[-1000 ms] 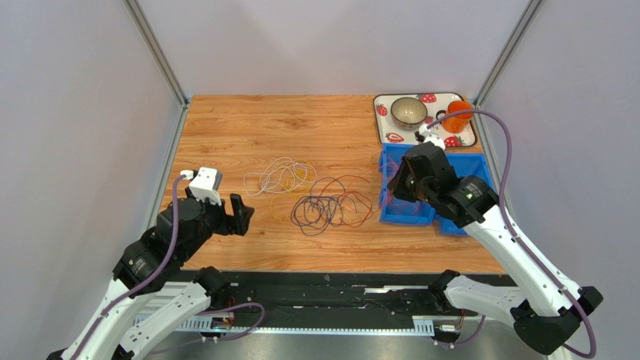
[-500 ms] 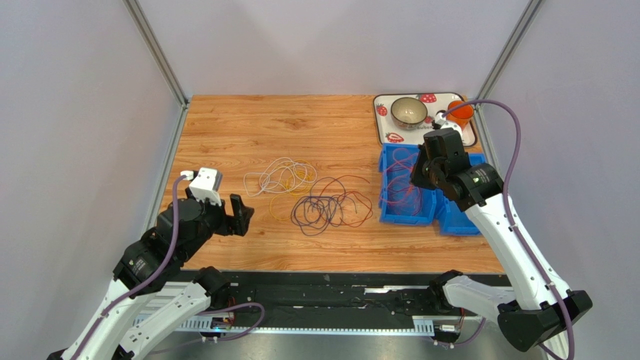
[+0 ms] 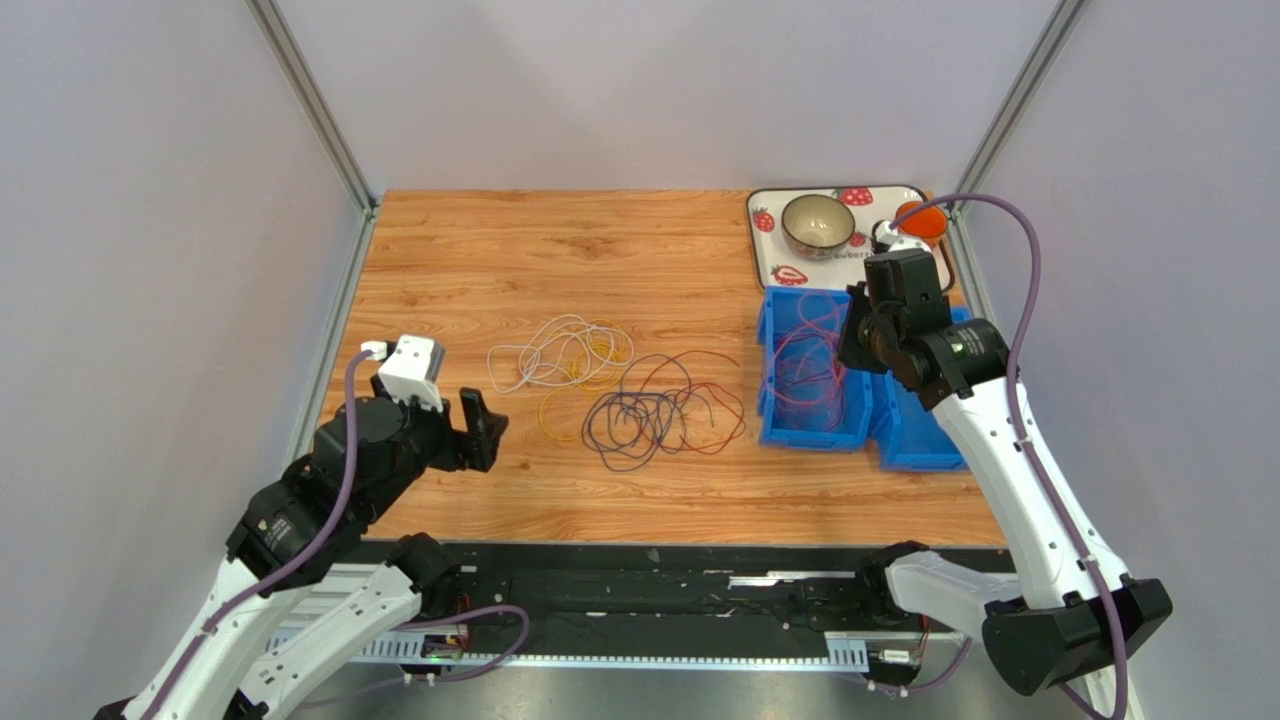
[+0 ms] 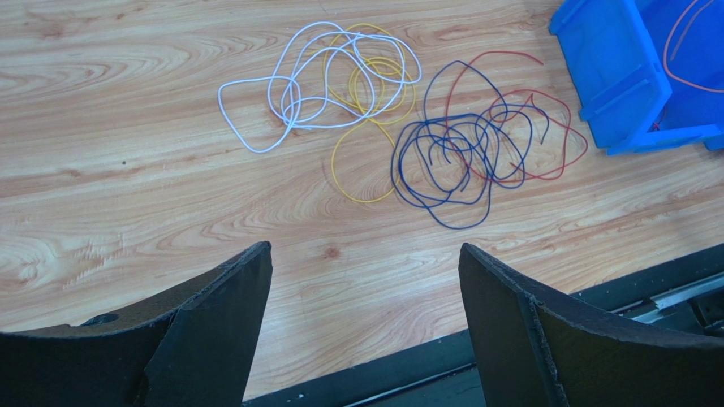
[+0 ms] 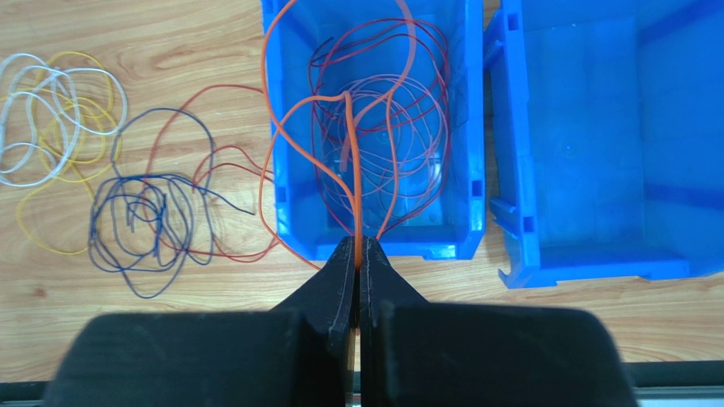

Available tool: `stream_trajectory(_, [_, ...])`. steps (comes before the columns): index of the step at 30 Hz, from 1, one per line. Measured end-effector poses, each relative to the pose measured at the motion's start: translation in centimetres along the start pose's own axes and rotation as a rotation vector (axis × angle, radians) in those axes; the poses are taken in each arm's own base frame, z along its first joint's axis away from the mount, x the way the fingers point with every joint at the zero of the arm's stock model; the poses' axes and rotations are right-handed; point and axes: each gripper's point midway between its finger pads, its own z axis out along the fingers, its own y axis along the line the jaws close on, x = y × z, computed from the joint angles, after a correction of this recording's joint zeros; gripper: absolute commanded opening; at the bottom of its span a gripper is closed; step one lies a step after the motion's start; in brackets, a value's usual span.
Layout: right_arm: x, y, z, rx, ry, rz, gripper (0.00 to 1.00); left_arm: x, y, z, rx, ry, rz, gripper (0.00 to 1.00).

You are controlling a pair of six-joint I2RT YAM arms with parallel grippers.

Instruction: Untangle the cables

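Orange-red wire (image 5: 355, 170) is pinched in the closed right gripper (image 5: 358, 246) over the blue bin (image 5: 425, 246) at upper centre, so it wants a slow, straight feed inside, while the wide-open left gripper (image 4: 361, 254) idles left of the loose cables (image 4: 450, 161) mid-frame.

Far right of my wooden table (image 3: 496, 255): strawberry tray (image 3: 781, 270), bowl (image 3: 818, 222) on it, orange cup (image 3: 920, 222) at right edge. Two blue bins (image 5: 586, 127) just nearer.
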Motion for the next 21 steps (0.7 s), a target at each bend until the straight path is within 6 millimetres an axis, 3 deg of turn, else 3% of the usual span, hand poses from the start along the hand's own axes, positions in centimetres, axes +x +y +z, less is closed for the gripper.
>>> stream_trajectory(7, [0.0, -1.9, 1.7, 0.096, 0.020, -0.041, 0.00, 0.0, 0.0, 0.0, 0.000, 0.001, 0.000, 0.88])
stream_trajectory(18, [0.6, -2.0, 4.3, 0.131, 0.061, -0.070, 0.00, 0.3, 0.0, 0.4, -0.006, 0.019, 0.006, 0.88])
stream_trajectory(19, [0.6, -2.0, 4.6, 0.133, 0.064, -0.070, 0.03, 0.3, 0.0, 0.4, -0.006, 0.020, 0.006, 0.88])
stream_trajectory(20, [0.7, -2.0, 4.9, 0.136, 0.069, -0.069, 0.19, 0.3, 0.0, 0.4, -0.006, 0.020, 0.006, 0.88])
stream_trajectory(21, [0.7, -2.0, 5.1, 0.140, 0.074, -0.068, 0.52, 0.3, 0.0, 0.4, -0.006, 0.020, 0.006, 0.88])
